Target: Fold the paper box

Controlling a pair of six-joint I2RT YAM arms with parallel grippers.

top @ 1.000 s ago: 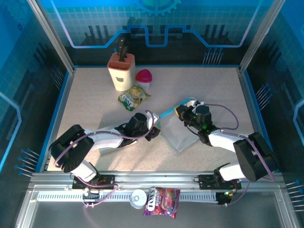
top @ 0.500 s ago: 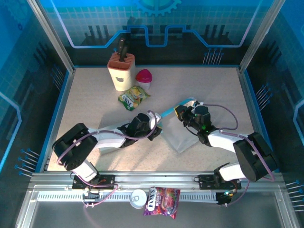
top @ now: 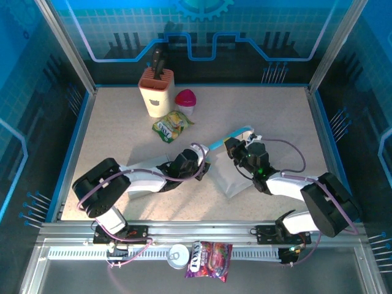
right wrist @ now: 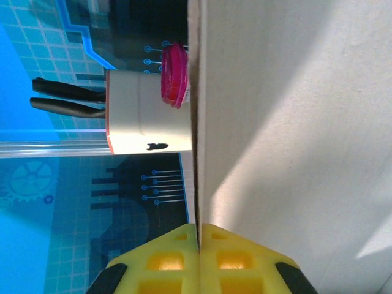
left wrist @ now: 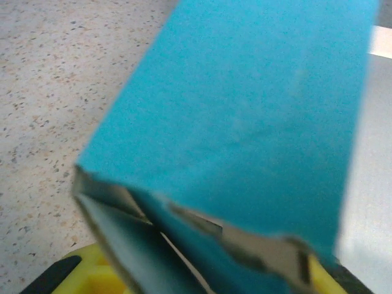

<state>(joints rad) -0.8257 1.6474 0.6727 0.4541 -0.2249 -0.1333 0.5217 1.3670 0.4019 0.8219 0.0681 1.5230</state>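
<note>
Two arms lie low over the speckled tabletop [top: 275, 116] and meet at the box [top: 236, 176], which is partly folded up just right of the frame's centre, pale on its broad face with a teal strip angling up to the right. Starting at the left, the left arm stretches from the lower left corner across to the box's left edge, where the left claw [top: 201, 166] touches it. In the left wrist view a teal panel of the box, its layered cut edge toward the camera, sits between the yellow fingers [left wrist: 92, 277]; the jaws stand narrow around it, but I cannot tell whether they press on it. Above that arm, toward the upper left, a knife block [top: 156, 92] with dark handles stands upright, a yellow-green snack bag [top: 173, 125] lies just below it, and a pink-lidded cup [top: 186, 99] stands just beside the block on its right. Further right, the right claw [top: 231, 149] sits at the box's upper edge near the teal strip. In the right wrist view its yellow fingers [right wrist: 171, 254] are pinched together on the thin edge of a pale panel. Along the rail at the bottom centre, off the tabletop, a can [top: 178, 255] lies beside a purple candy bag [top: 209, 259].
</note>
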